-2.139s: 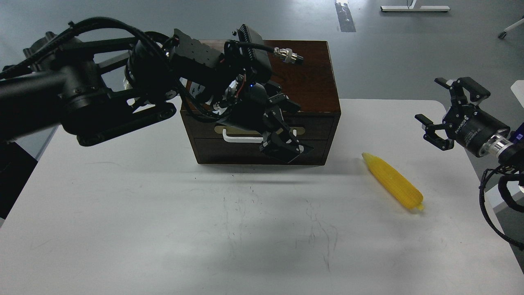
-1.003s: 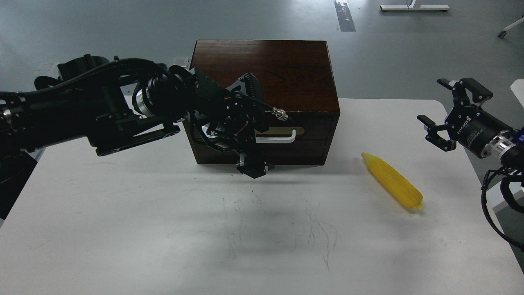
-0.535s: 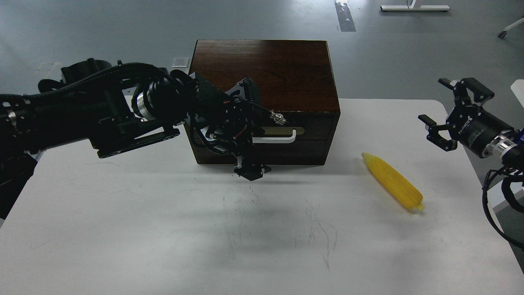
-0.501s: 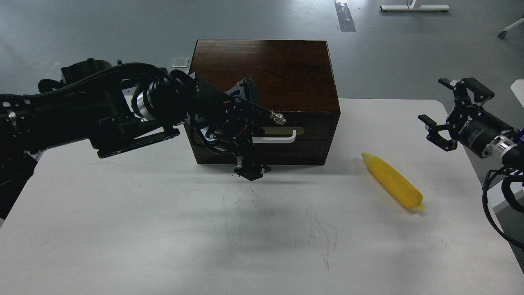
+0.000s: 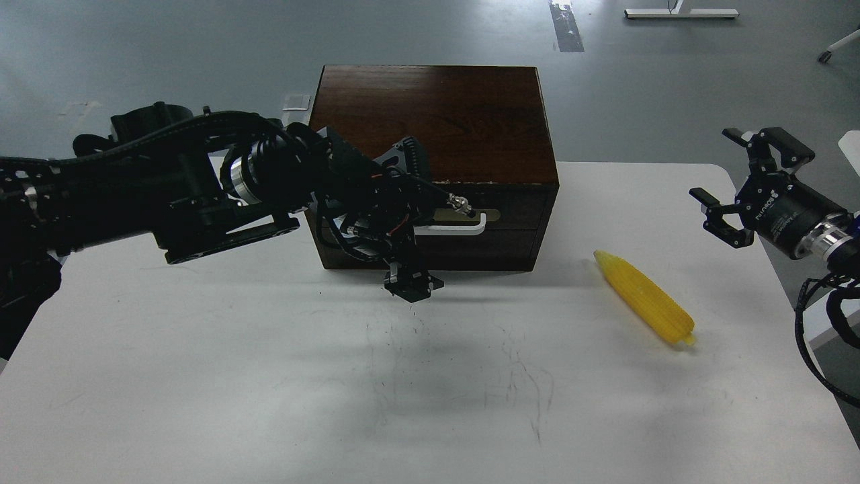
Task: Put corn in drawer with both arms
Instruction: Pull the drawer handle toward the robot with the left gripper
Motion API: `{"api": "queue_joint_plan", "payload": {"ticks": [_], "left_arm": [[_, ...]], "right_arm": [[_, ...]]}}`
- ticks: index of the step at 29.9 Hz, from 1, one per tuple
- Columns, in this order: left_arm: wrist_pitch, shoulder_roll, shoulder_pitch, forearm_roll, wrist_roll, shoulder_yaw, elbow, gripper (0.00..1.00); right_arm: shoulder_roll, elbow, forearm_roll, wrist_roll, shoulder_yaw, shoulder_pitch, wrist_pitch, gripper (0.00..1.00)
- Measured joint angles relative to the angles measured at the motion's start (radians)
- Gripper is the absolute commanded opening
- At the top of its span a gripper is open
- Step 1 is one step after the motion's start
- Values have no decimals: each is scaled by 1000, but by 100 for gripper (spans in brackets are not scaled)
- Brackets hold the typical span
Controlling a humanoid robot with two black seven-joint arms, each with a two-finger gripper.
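Note:
The yellow corn (image 5: 645, 298) lies on the white table (image 5: 201, 376) to the right of the dark brown box (image 5: 443, 114), pointed end toward the box. The drawer (image 5: 517, 210) is shut in the box front; the right part of its white handle (image 5: 457, 228) shows, and my left arm hides the left part. My left gripper (image 5: 411, 284) hangs in front of the box's lower front, pointing down, dark and compact, so I cannot tell its fingers apart. My right gripper (image 5: 736, 179) is open and empty, in the air up and to the right of the corn.
The table's right edge (image 5: 772, 269) runs just under my right arm. A lower drawer front (image 5: 484, 249) sits below the handled one. Grey floor lies behind the box.
My left arm came down from the box top; its gripper turned downward in front of the drawer and sank well down. My right gripper drifted slightly right. The corn has not moved.

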Motion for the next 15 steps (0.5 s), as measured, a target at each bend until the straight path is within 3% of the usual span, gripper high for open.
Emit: {"api": "queue_joint_plan", "payload": {"ticks": [15], "left_arm": [[0,30,-28,-3,0,19,-178,98]], "right_arm": [[-2,0,0,0,0,0,0,100]]}}
